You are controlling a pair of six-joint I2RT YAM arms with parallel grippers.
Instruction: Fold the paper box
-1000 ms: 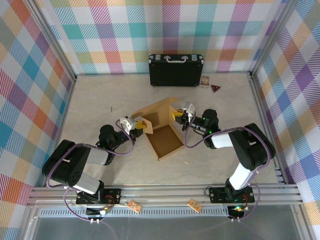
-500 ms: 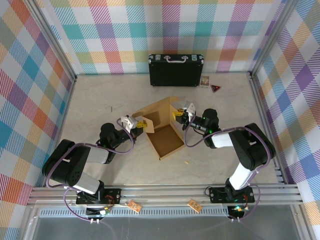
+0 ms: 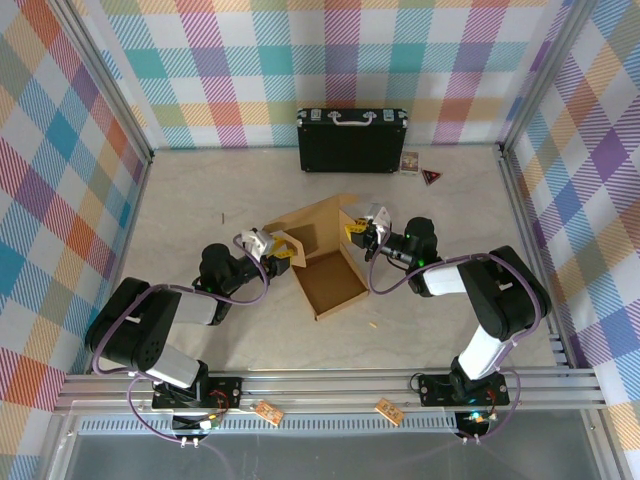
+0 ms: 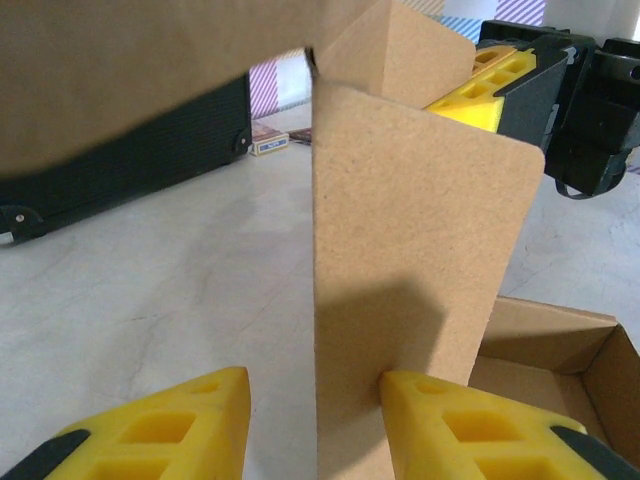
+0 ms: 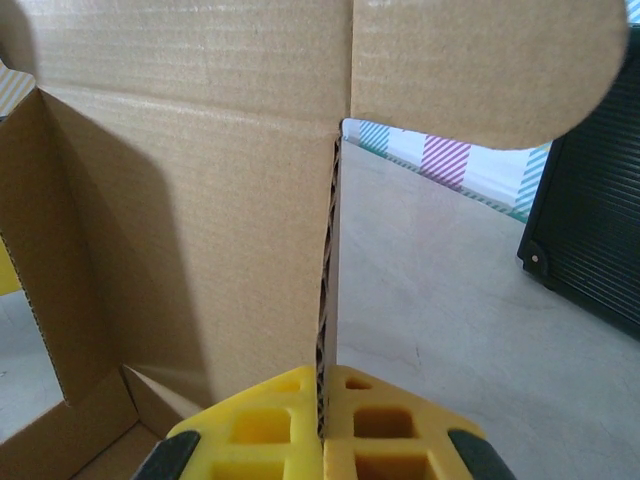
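**Ana:** Letting go, by the look of it. The left pincer [image 4: 315,395] was shut on the upright flap [image 4: 420,260] a second ago. Now its jaws stand apart with the flap between them.

**Ben:** Touching anything?

**Ana:** One finger [image 4: 450,425] looks to rest against the card. The other is clear of it, so there is no grip.

**Ben:** And the right pincer [image 5: 325,420]?

**Ana:** As it was, closed tight on the edge of a raised wall of the paper box [image 3: 330,272]. The box sits mid-table [image 3: 200,190], between the two arms and in front of the black case [image 3: 351,140].

**Ben:** What does that mean for the fold?

**Ana:** I'd judge the left flap has been stood up and released, so the right pincer alone holds the box. The tray lies open with its back panel raised, so the folding isn't finished. If the flap springs back, that step may want redoing.

**Ben:** What can't you see?

**Ana:** Whether the crease holds. From above the flap is small and close against the pincer. The left wrist view cuts off the flap's foot, and blurred brown card covers its upper left. Two small things beside the case are too tiny to name.
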